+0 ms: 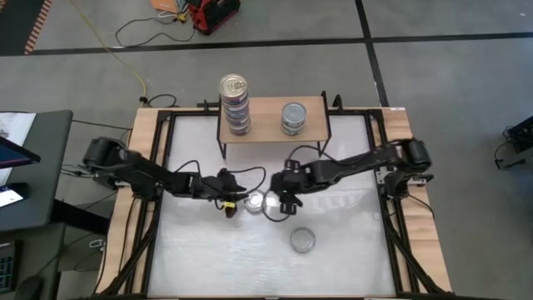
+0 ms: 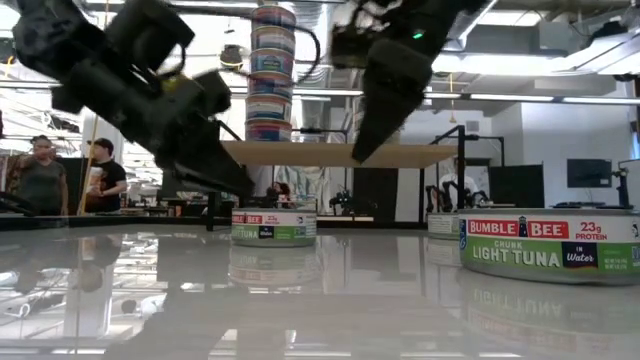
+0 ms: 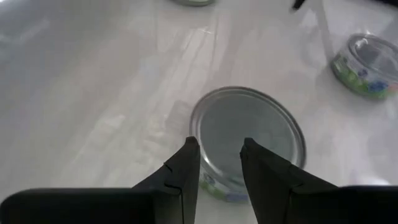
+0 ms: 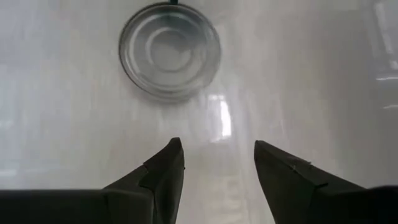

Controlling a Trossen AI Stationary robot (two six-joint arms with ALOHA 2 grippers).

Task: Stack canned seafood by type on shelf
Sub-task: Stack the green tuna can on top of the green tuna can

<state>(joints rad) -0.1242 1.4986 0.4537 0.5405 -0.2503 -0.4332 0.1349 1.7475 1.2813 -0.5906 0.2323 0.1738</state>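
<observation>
high view: both arms meet mid-table, in front of the shelf (image 1: 275, 117).
you have the left gripper (image 1: 236, 202) low over a silver-lidded tin (image 1: 253, 202), fingers (image 3: 186, 171) narrowly parted, holding nothing — the right gripper (image 1: 286, 202) hovers beside it, fingers wider apart, empty. tall stack (image 1: 235, 104) and short stack (image 1: 292, 118) sit on the shelf; a loose tin (image 1: 302, 240) lies nearer the table's front.

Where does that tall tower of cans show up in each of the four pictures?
High view: the tower of cans stands on the left end of the shelf, near the top middle.
Low view: top middle, rising from the shelf.
Left wrist view: not in it.
Right wrist view: not in it.
Shared landmark: the shelf, in the high and low views only.
</observation>
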